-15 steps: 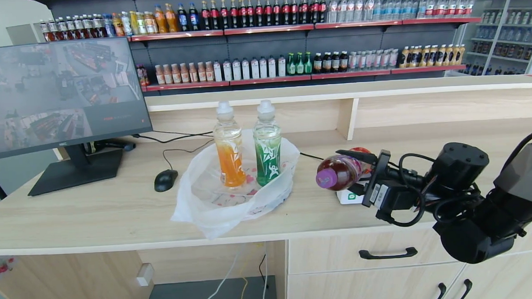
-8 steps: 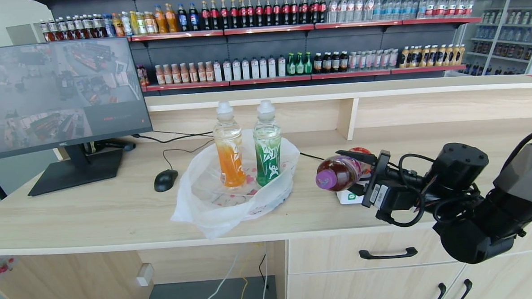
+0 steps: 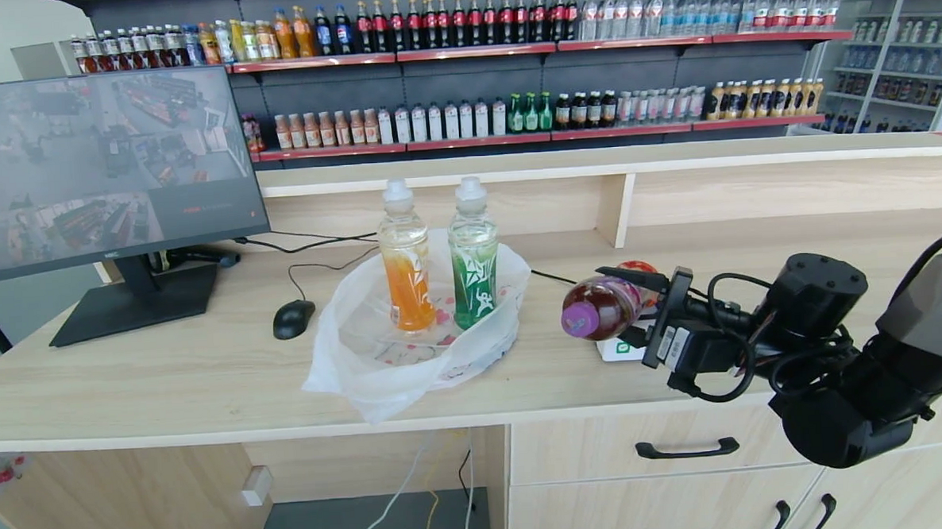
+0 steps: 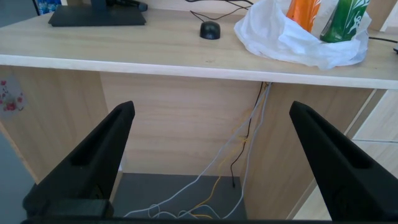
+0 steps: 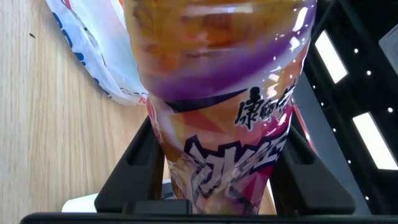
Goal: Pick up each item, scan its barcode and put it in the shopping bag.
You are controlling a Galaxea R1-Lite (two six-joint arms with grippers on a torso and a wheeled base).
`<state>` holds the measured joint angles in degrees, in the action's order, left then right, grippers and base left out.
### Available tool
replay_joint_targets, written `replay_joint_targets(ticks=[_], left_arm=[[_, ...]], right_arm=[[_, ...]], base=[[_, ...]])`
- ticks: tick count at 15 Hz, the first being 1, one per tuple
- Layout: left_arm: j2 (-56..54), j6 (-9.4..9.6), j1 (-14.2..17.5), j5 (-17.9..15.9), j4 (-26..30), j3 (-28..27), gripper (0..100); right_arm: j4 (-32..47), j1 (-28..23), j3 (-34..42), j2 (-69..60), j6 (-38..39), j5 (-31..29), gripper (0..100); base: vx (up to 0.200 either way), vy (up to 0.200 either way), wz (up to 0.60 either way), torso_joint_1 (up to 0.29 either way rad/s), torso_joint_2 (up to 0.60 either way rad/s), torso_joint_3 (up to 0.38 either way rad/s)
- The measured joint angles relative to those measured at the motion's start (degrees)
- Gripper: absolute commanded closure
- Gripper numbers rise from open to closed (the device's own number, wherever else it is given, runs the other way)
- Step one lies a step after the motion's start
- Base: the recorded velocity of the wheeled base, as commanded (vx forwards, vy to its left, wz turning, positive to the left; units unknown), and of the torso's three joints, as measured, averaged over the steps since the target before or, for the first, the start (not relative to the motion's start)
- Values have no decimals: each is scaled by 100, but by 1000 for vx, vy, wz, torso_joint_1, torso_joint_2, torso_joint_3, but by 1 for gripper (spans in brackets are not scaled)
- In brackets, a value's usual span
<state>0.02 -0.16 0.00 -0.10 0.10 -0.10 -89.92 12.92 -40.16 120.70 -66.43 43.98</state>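
Observation:
My right gripper [image 3: 630, 299] is shut on a purple-capped bottle [image 3: 602, 306] of brown drink, held on its side just above the counter, right of the bag; the same purple-capped bottle [image 5: 224, 106] sits between the dark fingers [image 5: 134, 168] in the right wrist view. A white scanner box [image 3: 618, 347] lies under it. The white shopping bag [image 3: 411, 347] sits mid-counter with an orange bottle [image 3: 405, 259] and a green bottle [image 3: 473, 256] upright in it. My left gripper [image 4: 211, 162] hangs open below the counter front, nothing between its fingers.
A monitor [image 3: 101, 169] stands at the counter's left, with a black mouse [image 3: 293, 318] and cables near it. A raised wooden shelf [image 3: 618, 178] runs behind the bag. Drawers [image 3: 686, 447] lie below the counter at right. Shelves of bottles [image 3: 462, 66] fill the far wall.
The right gripper and its bottle have edged very slightly to the right. Nothing else has moved.

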Motion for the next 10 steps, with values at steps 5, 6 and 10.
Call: replay_joint_targets(ticks=[5,6,10], left_arm=[[0,0,0,0,0,0,0],[0,0,0,2,0,0,0],[0,0,0,0,-2,0,0]], right_arm=[[0,13,69,-37,9,20,100],[0,28,74,-46,22,18,100],[9,168,80,-254,345,20,100]], base=[[0,0,0,0,0,0],[0,0,0,0,0,0],[0,0,0,0,0,0]])
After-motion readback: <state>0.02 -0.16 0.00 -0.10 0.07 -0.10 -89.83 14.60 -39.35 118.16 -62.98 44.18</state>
